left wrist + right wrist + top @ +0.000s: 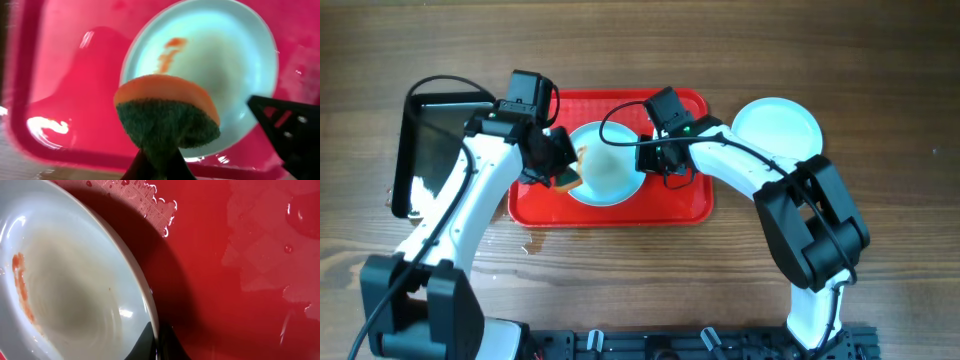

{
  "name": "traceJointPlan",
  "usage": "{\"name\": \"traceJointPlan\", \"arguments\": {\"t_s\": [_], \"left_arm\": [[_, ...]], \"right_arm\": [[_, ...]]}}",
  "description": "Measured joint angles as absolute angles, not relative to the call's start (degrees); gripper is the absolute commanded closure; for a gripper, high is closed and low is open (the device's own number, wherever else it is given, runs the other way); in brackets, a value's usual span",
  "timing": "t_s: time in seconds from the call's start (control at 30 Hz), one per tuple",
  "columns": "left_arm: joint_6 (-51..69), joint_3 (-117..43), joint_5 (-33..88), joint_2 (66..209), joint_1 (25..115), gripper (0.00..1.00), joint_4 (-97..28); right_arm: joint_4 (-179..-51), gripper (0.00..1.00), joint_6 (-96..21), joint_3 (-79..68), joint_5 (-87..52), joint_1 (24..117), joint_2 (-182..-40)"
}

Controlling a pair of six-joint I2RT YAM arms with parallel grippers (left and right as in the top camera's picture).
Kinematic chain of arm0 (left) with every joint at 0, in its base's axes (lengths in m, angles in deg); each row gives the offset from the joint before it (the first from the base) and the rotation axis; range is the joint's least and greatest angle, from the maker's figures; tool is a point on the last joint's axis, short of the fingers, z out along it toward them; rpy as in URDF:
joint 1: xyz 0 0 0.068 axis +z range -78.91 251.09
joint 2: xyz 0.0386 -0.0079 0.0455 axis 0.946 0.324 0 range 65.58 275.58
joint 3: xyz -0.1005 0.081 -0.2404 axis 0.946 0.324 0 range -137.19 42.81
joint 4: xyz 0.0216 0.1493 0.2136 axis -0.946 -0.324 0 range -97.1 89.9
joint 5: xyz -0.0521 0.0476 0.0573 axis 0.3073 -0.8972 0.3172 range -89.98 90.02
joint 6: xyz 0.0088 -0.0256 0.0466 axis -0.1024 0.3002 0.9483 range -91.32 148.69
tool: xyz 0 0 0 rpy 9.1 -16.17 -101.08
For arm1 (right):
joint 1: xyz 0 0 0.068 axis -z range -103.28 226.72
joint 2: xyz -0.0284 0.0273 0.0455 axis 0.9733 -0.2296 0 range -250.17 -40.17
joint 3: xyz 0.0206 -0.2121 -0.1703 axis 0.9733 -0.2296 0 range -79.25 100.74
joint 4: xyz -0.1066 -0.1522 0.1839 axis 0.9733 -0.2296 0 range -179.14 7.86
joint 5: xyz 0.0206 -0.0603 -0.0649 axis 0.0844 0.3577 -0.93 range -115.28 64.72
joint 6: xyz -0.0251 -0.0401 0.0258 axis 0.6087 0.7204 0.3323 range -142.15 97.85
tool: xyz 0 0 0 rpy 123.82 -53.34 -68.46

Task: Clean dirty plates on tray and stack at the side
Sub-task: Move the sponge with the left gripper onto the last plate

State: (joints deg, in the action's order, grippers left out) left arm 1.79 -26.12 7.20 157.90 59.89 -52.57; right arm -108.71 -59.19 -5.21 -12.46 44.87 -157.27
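Observation:
A pale plate (610,165) with an orange-brown smear (170,52) sits tilted on the red tray (680,200). My right gripper (655,160) is shut on the plate's right rim (150,315). My left gripper (560,165) is shut on an orange and green sponge (167,117), held just above the plate's left edge. A clean plate (777,128) lies on the table right of the tray. A third plate is not in view.
A black metal tray (435,140) stands left of the red tray. Water drops lie on the red tray (160,202) and on the wood at its front left (535,250).

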Motion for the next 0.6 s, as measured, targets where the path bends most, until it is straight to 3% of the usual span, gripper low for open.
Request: {"name": "traceJointPlan", "arguments": {"t_s": [0.3,0.6], "left_arm": [[5.5,-26.1,12.0,163.7,57.2,0.96,-45.5],[5.7,-26.0,12.8,173.5,54.8,0.96,-39.6]], "right_arm": [[-108.2,0.96,-50.7,-5.2,-12.1,44.9,-157.2],[-107.9,0.96,-50.1,-5.2,-11.8,44.9,-157.2]]}}
